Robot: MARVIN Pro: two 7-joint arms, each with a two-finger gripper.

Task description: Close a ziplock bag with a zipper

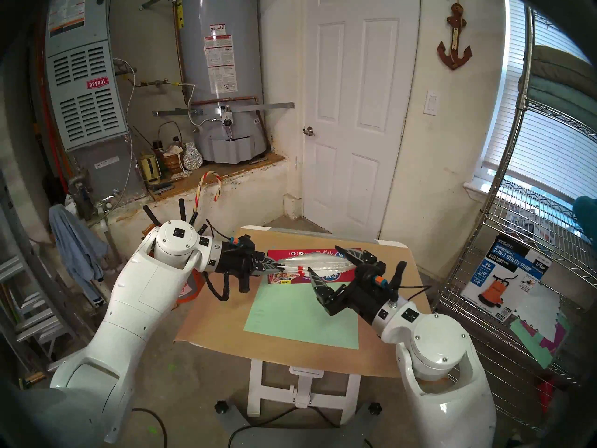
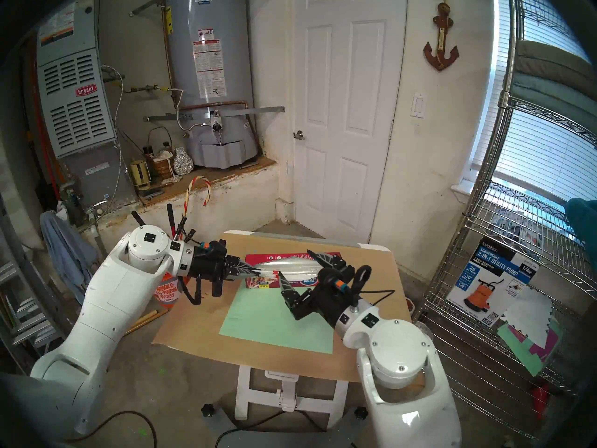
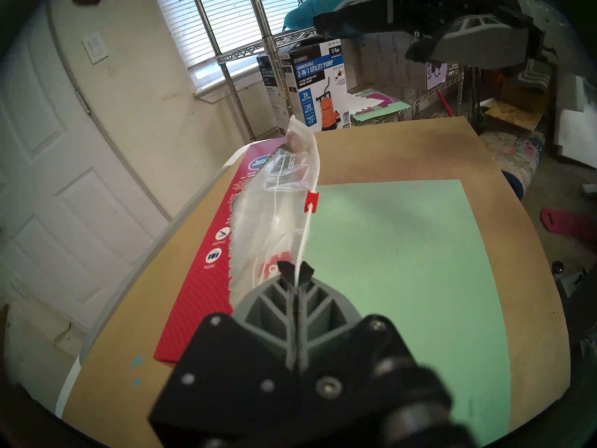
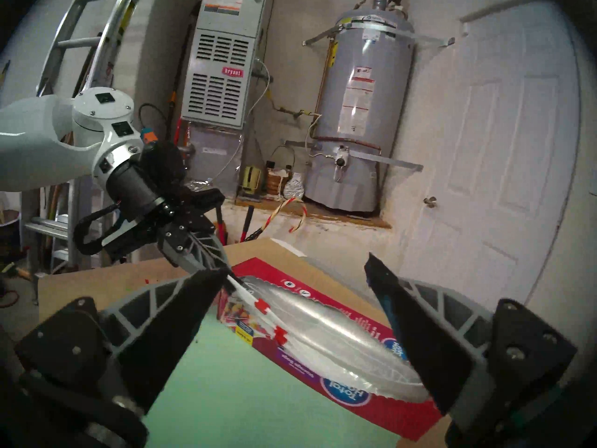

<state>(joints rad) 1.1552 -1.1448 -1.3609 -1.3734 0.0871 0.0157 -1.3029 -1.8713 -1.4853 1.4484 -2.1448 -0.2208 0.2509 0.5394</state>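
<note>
1. Pinching the near end of the zipper (image 3: 305, 240), your left gripper (image 1: 278, 268) has its jaws pressed together on the white track – the left wrist view shows the strip running straight out from between the tips.
2. You see the ziplock bag (image 1: 311, 262) held out in the air above the red-and-purple box (image 1: 292, 280), which rests at the far side of the surface (image 1: 223, 321), just beyond the green sheet (image 1: 300, 314).
3. Look at the zipper's red slider (image 3: 310, 201): it sits partway along the track, away from the held end; in the left wrist view the bag's mouth gapes beyond it.
4. Your right gripper (image 1: 329, 265) hangs over the bag's other end with its jaws spread wide – one finger on the far side of the bag, the other on the near side, neither clearly touching the plastic.
5. From the right wrist view you see the clear pouch between those two fingers, and a second red piece on the white track (image 4: 262, 305) closer to the left gripper; which of the two is the slider you cannot tell from that angle.
</note>
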